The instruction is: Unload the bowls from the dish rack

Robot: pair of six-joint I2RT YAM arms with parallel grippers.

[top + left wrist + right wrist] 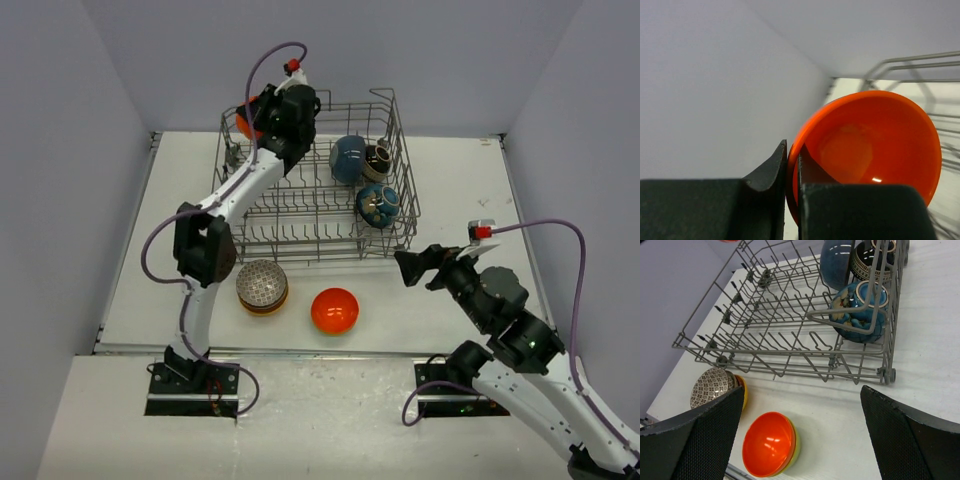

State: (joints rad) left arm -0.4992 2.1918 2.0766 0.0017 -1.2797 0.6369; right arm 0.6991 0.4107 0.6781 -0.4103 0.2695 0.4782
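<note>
The grey wire dish rack point(300, 215) stands at the back middle of the table. My left gripper point(262, 118) is at its back left corner, shut on the rim of an orange bowl point(243, 122). In the left wrist view the fingers point(771, 167) pinch that bowl's point(875, 145) edge. A blue bowl point(347, 158), a black-and-cream bowl point(377, 160) and a dark teal patterned bowl point(377, 205) stand in the rack's right end. My right gripper point(415, 268) is open and empty just off the rack's front right corner point(885, 372).
A zigzag patterned bowl point(262, 283) rests on a yellow bowl point(741, 390) on the table in front of the rack. A red bowl point(334, 310) nested in a yellow-green bowl point(796, 445) lies beside it. Walls enclose the table on three sides.
</note>
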